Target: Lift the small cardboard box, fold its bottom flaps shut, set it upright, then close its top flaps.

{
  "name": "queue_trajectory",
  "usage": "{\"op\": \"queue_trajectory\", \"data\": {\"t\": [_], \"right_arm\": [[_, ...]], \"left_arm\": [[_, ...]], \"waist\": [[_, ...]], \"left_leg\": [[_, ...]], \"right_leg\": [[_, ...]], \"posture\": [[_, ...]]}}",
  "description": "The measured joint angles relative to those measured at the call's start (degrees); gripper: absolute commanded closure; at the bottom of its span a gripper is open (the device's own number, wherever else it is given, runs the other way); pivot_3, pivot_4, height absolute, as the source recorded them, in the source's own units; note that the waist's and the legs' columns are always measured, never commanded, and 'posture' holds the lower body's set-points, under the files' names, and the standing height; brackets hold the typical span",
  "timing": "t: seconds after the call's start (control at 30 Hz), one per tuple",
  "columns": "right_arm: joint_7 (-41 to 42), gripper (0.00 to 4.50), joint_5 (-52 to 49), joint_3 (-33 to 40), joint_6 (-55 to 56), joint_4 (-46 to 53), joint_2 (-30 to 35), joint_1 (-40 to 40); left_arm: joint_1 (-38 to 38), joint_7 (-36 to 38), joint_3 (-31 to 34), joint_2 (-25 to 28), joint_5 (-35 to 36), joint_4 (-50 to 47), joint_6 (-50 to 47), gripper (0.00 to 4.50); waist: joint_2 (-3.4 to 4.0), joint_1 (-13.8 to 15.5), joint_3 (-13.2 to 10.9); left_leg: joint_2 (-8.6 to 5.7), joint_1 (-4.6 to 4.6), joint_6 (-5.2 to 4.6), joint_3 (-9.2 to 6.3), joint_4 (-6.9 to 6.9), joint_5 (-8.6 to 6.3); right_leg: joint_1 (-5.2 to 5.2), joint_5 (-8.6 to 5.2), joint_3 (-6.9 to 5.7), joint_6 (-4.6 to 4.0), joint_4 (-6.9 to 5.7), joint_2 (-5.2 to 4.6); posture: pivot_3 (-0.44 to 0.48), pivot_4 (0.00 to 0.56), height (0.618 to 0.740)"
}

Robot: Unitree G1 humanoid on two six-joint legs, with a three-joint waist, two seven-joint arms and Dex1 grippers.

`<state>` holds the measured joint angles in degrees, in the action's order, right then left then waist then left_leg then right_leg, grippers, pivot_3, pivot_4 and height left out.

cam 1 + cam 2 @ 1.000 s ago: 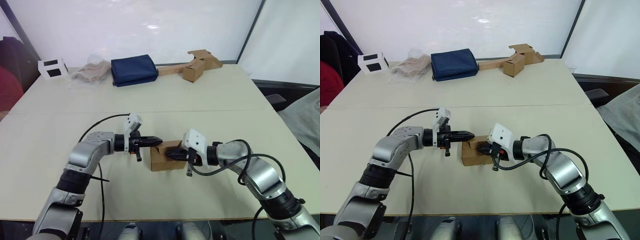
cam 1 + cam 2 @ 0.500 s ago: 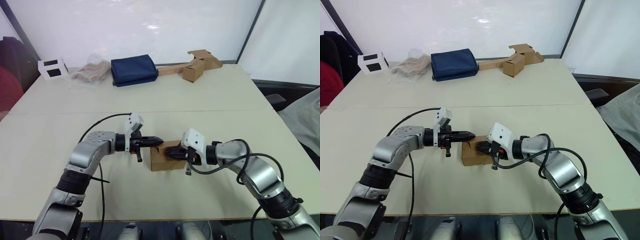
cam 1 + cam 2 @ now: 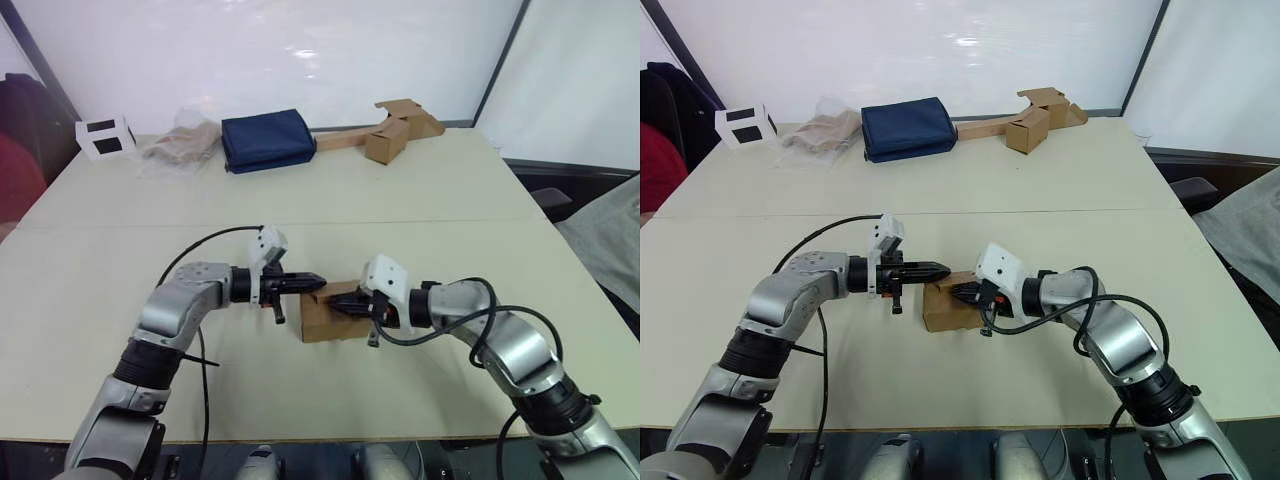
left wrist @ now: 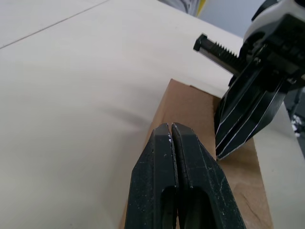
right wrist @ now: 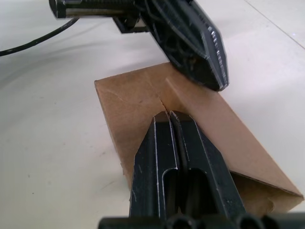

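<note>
You see the small cardboard box (image 3: 332, 317) on the surface (image 3: 420, 200), between both arms. Left claw (image 4: 171, 131) and right claw (image 5: 169, 117) pressed closed, empty, tips over its top flaps (image 5: 143, 98). Bottom flaps hidden; contact possibly, unclear.

Head stereo pair looks forward and down from above the near edge of the surface (image 3: 420, 190), taking in both arms and the far wall; the two eyes share nearly the same scene. Each wrist camera sits close behind its own end effector, looking along the fingers at the box (image 4: 209, 119) top from very near. Both wrist views share that box top and show the opposite end effector.
</note>
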<state>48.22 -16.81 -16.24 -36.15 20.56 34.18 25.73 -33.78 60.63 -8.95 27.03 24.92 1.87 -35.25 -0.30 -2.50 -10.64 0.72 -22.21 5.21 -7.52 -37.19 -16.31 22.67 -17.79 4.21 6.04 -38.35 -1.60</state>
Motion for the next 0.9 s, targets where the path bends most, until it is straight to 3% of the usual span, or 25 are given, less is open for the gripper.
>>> {"op": "queue_trajectory", "data": {"t": [0.43,0.7,0.9], "right_arm": [[3.28,4.5,-8.33,5.29,-7.13,3.43,2.25,-2.09],[1.13,4.5,-13.08,13.08,-9.85,4.18,2.73,-2.68],[-0.61,4.5,-13.74,13.9,-9.65,3.67,2.27,-1.57]], "left_arm": [[0.47,1.74,-2.73,1.88,-3.81,-1.14,5.01,4.45],[0.47,0.81,0.78,2.88,0.73,-4.47,-1.8,4.45],[-1.0,-0.75,2.78,4.14,2.66,-8.08,-4.58,4.45]], "waist": [[0.0,0.04,0.0],[0.0,0.02,-0.01],[0.0,0.0,-0.01]], "left_leg": [[0.0,0.0,0.0,0.0,0.0,0.0],[0.0,-0.01,-0.01,0.0,0.01,0.0],[0.0,-0.01,0.0,0.0,0.01,0.0]], "right_leg": [[-0.01,0.0,0.0,0.0,0.0,0.0],[0.0,0.0,0.0,0.0,0.01,0.0],[0.0,0.0,0.0,0.0,0.01,0.01]], "posture": [[0.0,0.15,0.74],[0.0,0.15,0.74],[0.0,0.15,0.74]]}}
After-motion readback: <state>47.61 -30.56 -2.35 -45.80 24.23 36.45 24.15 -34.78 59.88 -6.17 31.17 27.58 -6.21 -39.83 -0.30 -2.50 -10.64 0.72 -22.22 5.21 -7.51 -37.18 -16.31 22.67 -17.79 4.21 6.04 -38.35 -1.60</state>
